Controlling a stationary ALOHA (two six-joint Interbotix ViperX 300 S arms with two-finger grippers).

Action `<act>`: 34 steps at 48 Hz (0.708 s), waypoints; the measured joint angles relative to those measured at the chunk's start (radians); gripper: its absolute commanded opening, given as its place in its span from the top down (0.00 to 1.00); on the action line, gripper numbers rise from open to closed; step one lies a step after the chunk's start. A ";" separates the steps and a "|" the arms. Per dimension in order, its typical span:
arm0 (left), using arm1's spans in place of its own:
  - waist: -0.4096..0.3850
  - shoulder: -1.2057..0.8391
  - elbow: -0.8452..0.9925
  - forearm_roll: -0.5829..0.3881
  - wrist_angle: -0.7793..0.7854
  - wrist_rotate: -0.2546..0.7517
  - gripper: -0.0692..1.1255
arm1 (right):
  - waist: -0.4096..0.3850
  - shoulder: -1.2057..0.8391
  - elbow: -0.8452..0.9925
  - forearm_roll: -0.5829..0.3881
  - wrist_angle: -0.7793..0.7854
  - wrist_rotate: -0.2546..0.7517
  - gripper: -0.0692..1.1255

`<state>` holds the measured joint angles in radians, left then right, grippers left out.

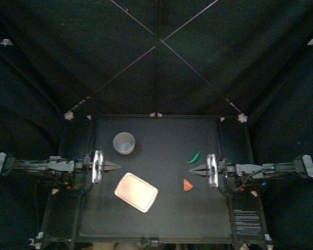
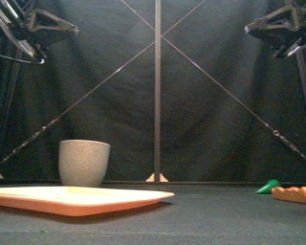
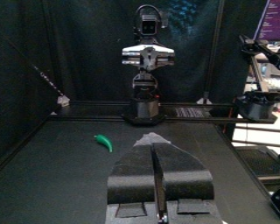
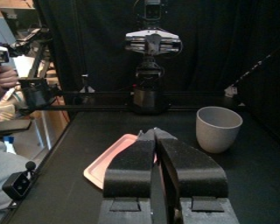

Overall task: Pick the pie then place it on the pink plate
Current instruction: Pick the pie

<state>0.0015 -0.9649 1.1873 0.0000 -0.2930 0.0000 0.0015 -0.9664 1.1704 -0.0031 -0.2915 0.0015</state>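
Black curtains close off the back and sides of a small black desk (image 1: 159,132), and we see one arm waiting at each side of it, both raised clear of the surface in the front view.

The left claw (image 1: 110,167) points inward from the desk's left edge. In its own wrist view the two jaws meet along a thin seam, so it is clenched on nothing. The right claw (image 1: 199,171) points inward from the right edge. Its wrist view shows the same: jaws pressed together and empty.

We find the pie (image 1: 187,185), a small orange-red wedge, lying on the desk toward the front right. It is near the right claw's tip but not touching it. From the front it sits low at the far right, with a pale crust edge.

The pink plate (image 1: 137,191) lies flat toward the front left, turned at an angle to the desk's edges and with nothing on it. It is apart from the pie, with bare desk between them.

Behind the plate a grey speckled cup (image 1: 124,144) stands upright.

A small green toy (image 1: 194,155) lies just behind the pie on the right. We can make out that it is a chili pepper.
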 measured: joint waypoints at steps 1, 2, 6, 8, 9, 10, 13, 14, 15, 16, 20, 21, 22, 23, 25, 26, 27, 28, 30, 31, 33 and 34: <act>0.002 0.000 0.002 0.000 0.000 0.002 0.92 | 0.000 0.000 0.000 0.002 0.000 0.000 0.92; 0.003 0.000 0.000 -0.002 -0.002 0.000 0.92 | -0.005 0.005 0.000 0.002 0.000 0.000 0.92; 0.006 0.005 0.000 -0.028 -0.005 -0.015 0.92 | -0.028 0.048 -0.002 0.008 0.000 0.011 0.92; 0.008 0.006 0.000 -0.034 -0.006 -0.017 0.92 | -0.046 0.086 -0.003 0.014 0.000 0.025 0.92; 0.008 0.008 0.002 -0.035 -0.006 -0.017 0.92 | -0.057 0.103 -0.006 0.018 0.000 0.028 0.92; 0.008 0.008 0.000 -0.037 -0.006 -0.017 0.92 | -0.064 0.121 -0.011 0.025 0.000 0.029 0.92; 0.009 0.009 0.000 -0.037 -0.011 -0.017 0.92 | -0.091 0.181 -0.031 0.048 0.000 0.044 0.91; 0.009 0.009 0.000 -0.037 -0.011 -0.017 0.92 | -0.101 0.199 -0.038 0.061 0.002 0.040 0.91; 0.011 0.009 0.000 -0.035 -0.012 -0.017 0.92 | -0.109 0.218 -0.043 0.075 0.005 0.046 0.90; 0.011 0.009 0.000 -0.034 -0.012 -0.017 0.92 | -0.120 0.241 -0.052 0.094 0.009 0.055 0.89; 0.012 0.009 0.000 -0.029 -0.015 -0.017 0.92 | -0.160 0.313 -0.083 0.164 0.043 0.066 0.80; 0.011 0.009 0.000 -0.028 -0.015 -0.017 0.92 | -0.170 0.330 -0.091 0.183 0.055 0.066 0.77; 0.011 0.009 0.000 -0.028 -0.015 -0.017 0.92 | -0.181 0.344 -0.095 0.199 0.066 0.067 0.73; 0.011 0.009 0.000 -0.028 -0.015 -0.017 0.92 | -0.193 0.357 -0.103 0.216 0.081 0.069 0.68; 0.012 0.009 0.000 -0.026 -0.015 -0.017 0.92 | -0.210 0.373 -0.112 0.241 0.106 0.069 0.58; 0.012 0.009 0.000 -0.026 -0.015 -0.017 0.92 | -0.219 0.380 -0.120 0.255 0.121 0.069 0.52; 0.012 0.009 0.000 -0.023 -0.015 -0.015 0.92 | -0.230 0.391 -0.127 0.267 0.137 0.069 0.46; 0.012 0.009 0.000 -0.023 -0.015 -0.015 0.92 | -0.235 0.399 -0.132 0.276 0.147 0.069 0.37; 0.012 0.009 0.000 -0.023 -0.015 -0.015 0.92 | -0.242 0.413 -0.140 0.287 0.169 0.071 0.25; 0.014 0.009 0.000 -0.021 -0.015 -0.015 0.92 | -0.245 0.419 -0.144 0.287 0.176 0.071 0.20; 0.014 0.009 0.000 -0.021 -0.015 -0.015 0.92 | -0.250 0.428 -0.152 0.293 0.187 0.071 0.09; 0.014 0.009 0.000 -0.020 -0.015 -0.015 0.92 | -0.250 0.430 -0.152 0.295 0.189 0.071 0.05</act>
<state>0.0153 -0.9557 1.1873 -0.0199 -0.3083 -0.0153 -0.2485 -0.5369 1.0186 0.2915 -0.1028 0.0721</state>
